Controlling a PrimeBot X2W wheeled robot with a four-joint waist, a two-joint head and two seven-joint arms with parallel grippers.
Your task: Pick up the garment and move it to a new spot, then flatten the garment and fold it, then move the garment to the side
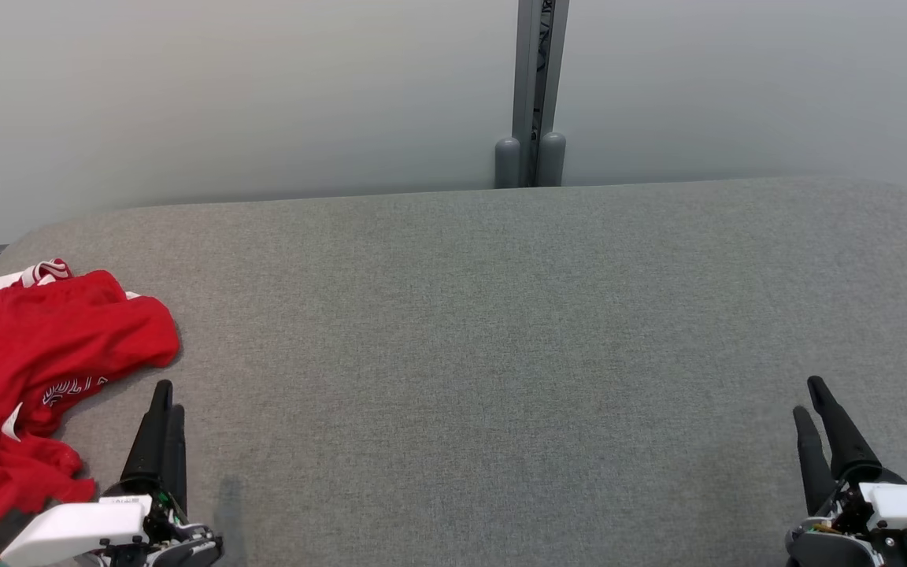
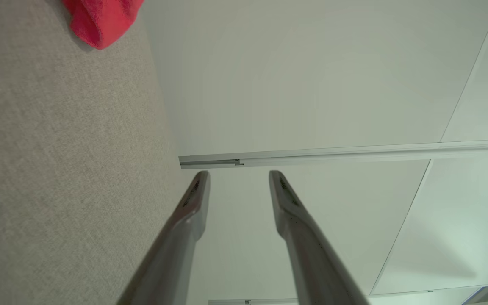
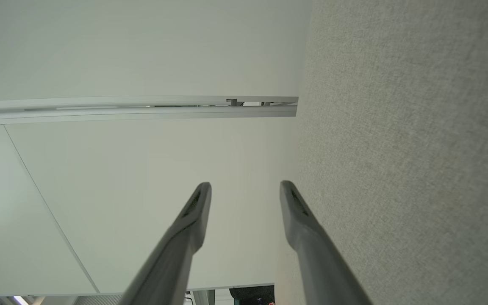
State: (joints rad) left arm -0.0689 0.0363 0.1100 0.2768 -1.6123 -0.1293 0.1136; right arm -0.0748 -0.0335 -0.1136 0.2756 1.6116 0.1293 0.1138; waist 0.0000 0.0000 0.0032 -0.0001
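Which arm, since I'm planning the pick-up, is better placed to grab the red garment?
Left. The left gripper, jaws open, sits right beside the crumpled red garment; the right gripper is far across the grey surface.

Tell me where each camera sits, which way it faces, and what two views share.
Head view: on the head, looking down at the grey table and red garment; left gripper and right gripper at the bottom corners.
Left wrist view: on the left wrist, looking along its open fingers across the table toward the wall.
Right wrist view: likewise, right fingers open.
Shared: head and left wrist views both show the garment.
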